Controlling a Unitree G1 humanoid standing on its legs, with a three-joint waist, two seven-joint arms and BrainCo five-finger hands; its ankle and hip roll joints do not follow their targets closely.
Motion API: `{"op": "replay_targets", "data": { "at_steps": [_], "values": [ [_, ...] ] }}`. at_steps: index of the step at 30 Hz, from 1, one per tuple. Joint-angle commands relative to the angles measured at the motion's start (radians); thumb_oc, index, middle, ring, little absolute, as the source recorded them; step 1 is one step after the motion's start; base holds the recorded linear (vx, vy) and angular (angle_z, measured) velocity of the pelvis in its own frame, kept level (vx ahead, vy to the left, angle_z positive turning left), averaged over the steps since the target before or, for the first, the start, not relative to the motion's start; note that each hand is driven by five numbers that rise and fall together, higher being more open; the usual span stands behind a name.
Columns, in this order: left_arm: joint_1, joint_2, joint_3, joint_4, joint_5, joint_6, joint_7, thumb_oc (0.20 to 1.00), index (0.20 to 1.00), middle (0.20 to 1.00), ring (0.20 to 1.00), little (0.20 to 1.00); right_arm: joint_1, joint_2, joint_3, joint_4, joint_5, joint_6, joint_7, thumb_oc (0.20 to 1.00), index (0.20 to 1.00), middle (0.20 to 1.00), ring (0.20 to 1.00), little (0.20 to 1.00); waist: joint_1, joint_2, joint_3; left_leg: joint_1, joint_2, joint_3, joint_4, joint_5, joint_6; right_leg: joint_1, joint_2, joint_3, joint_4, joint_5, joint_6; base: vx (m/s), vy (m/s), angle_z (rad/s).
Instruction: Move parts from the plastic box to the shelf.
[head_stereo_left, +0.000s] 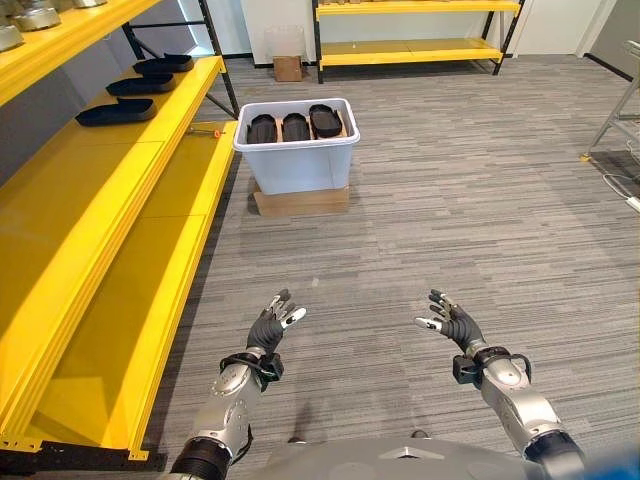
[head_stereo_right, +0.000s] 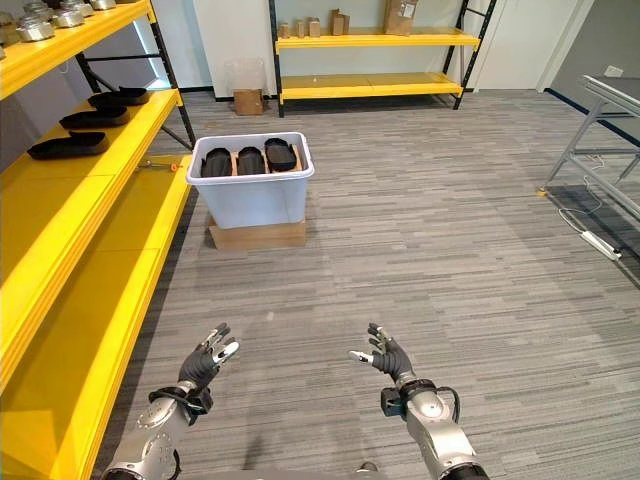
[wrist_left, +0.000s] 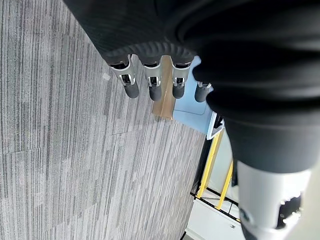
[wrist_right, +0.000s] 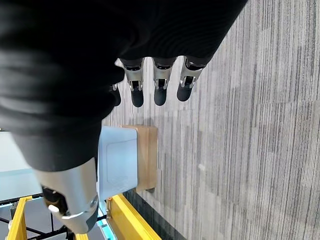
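Note:
A pale plastic box (head_stereo_left: 297, 160) stands on a flat cardboard piece on the carpet, some way ahead of me. Three black oval parts (head_stereo_left: 294, 126) stand side by side inside it. A yellow shelf (head_stereo_left: 95, 215) runs along my left, and three more black parts (head_stereo_left: 131, 86) lie on its middle level at the far end. My left hand (head_stereo_left: 270, 326) and right hand (head_stereo_left: 452, 320) hover high over the carpet, well short of the box. Both are open with relaxed fingers and hold nothing. The box (wrist_right: 118, 162) also appears past my right hand's fingers (wrist_right: 159, 82).
A second yellow shelf (head_stereo_right: 370, 62) stands against the far wall with small boxes on top. A clear bin and a cardboard box (head_stereo_left: 287, 67) sit by that wall. A metal frame (head_stereo_right: 600, 120) stands at the right. An orange-handled tool (head_stereo_left: 205, 130) lies on the low shelf near the box.

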Motion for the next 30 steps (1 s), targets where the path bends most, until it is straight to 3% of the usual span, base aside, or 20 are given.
{"op": "replay_targets", "data": {
  "at_steps": [1, 7, 9, 11, 18, 20, 24, 27, 28, 30],
  "values": [
    [-0.06, 0.004, 0.026, -0.004, -0.057, -0.052, -0.021, 1.0, 1.0, 1.0, 1.0, 1.0, -0.076, 0.019, -0.021, -0.025, -0.009, -0.053, 0.002, 1.0, 1.0, 1.0, 1.0, 1.0, -0.004, -0.027, 0.018, 0.011, -0.056, -0.041, 0.009, -0.038, 0.031, 0.041, 0.04, 0.024, 0.011, -0.016, -0.028, 0.03, 0.041, 0.0],
    [-0.058, 0.004, 0.032, -0.014, -0.068, -0.042, -0.017, 1.0, 1.0, 1.0, 1.0, 1.0, -0.076, 0.015, -0.03, -0.025, -0.026, -0.048, 0.002, 1.0, 1.0, 1.0, 1.0, 1.0, -0.004, -0.03, 0.018, 0.012, -0.062, -0.044, 0.009, -0.039, 0.036, 0.044, 0.04, 0.026, 0.011, -0.014, -0.027, 0.03, 0.072, 0.0],
    [-0.065, 0.008, 0.029, -0.003, -0.01, -0.028, -0.048, 1.0, 1.0, 1.0, 1.0, 1.0, -0.072, 0.012, -0.041, -0.03, -0.026, -0.049, -0.001, 1.0, 1.0, 1.0, 1.0, 1.0, -0.007, -0.033, 0.018, 0.013, -0.073, -0.046, 0.009, -0.043, 0.044, 0.043, 0.037, 0.036, 0.019, -0.015, -0.025, 0.06, 0.191, 0.0],
    [-0.058, 0.033, 0.006, -0.003, 0.06, -0.042, -0.105, 1.0, 1.0, 1.0, 1.0, 1.0, -0.067, 0.004, -0.054, -0.041, -0.023, -0.05, 0.007, 1.0, 1.0, 1.0, 1.0, 1.0, -0.014, -0.032, 0.023, 0.013, -0.082, -0.043, 0.009, -0.047, 0.056, 0.032, 0.031, 0.049, 0.05, -0.024, -0.02, 0.03, 0.24, 0.01],
    [-0.069, 0.058, 0.011, 0.022, 0.052, -0.052, -0.064, 1.0, 1.0, 1.0, 1.0, 1.0, -0.075, 0.007, -0.062, -0.049, -0.031, -0.049, 0.02, 1.0, 1.0, 1.0, 1.0, 1.0, -0.012, -0.033, 0.039, 0.014, -0.129, -0.041, 0.014, -0.062, 0.103, -0.012, -0.004, 0.061, 0.159, -0.018, 0.008, 0.01, 0.237, -0.04],
    [-0.071, 0.066, 0.019, 0.026, 0.086, -0.056, -0.05, 1.0, 1.0, 1.0, 1.0, 1.0, -0.095, 0.017, -0.053, -0.044, -0.045, -0.047, 0.016, 1.0, 1.0, 1.0, 1.0, 1.0, 0.001, -0.034, 0.06, 0.01, -0.15, -0.029, 0.027, -0.07, 0.131, -0.061, -0.027, 0.032, 0.289, 0.015, 0.027, -0.06, 0.261, -0.29],
    [-0.073, 0.077, 0.02, 0.006, 0.111, -0.055, -0.043, 1.0, 1.0, 1.0, 1.0, 1.0, -0.126, 0.026, -0.033, -0.036, -0.075, -0.074, -0.014, 1.0, 1.0, 1.0, 1.0, 1.0, 0.033, -0.019, 0.089, 0.033, -0.152, 0.023, 0.025, -0.085, 0.134, -0.162, -0.108, -0.087, 0.476, 0.112, 0.048, -0.02, 0.176, -0.51],
    [-0.08, 0.083, 0.011, -0.001, 0.103, -0.058, -0.039, 1.0, 1.0, 1.0, 1.0, 1.0, -0.138, 0.023, -0.024, -0.04, -0.052, -0.076, -0.011, 1.0, 1.0, 1.0, 1.0, 1.0, 0.015, -0.03, 0.105, 0.061, -0.166, 0.009, 0.015, -0.103, 0.126, -0.208, -0.055, -0.085, 0.38, 0.111, 0.05, 0.15, 0.006, -0.23],
    [-0.085, 0.076, -0.009, -0.008, 0.1, -0.067, -0.032, 1.0, 1.0, 1.0, 1.0, 1.0, -0.124, 0.016, -0.027, -0.059, -0.086, -0.087, -0.008, 1.0, 1.0, 1.0, 1.0, 1.0, -0.022, -0.057, 0.111, 0.081, -0.196, -0.048, 0.011, -0.126, 0.125, -0.259, 0.005, -0.025, 0.226, 0.165, 0.06, 0.31, -0.073, 0.3],
    [-0.082, 0.07, -0.022, -0.004, 0.097, -0.075, -0.028, 1.0, 1.0, 1.0, 1.0, 1.0, -0.119, 0.013, -0.027, -0.059, -0.096, -0.091, -0.012, 1.0, 1.0, 1.0, 1.0, 1.0, -0.031, -0.063, 0.118, 0.097, -0.204, -0.07, 0.009, -0.141, 0.126, -0.289, 0.01, -0.018, 0.184, 0.204, 0.071, 0.32, -0.087, 0.51]
  ]
}}
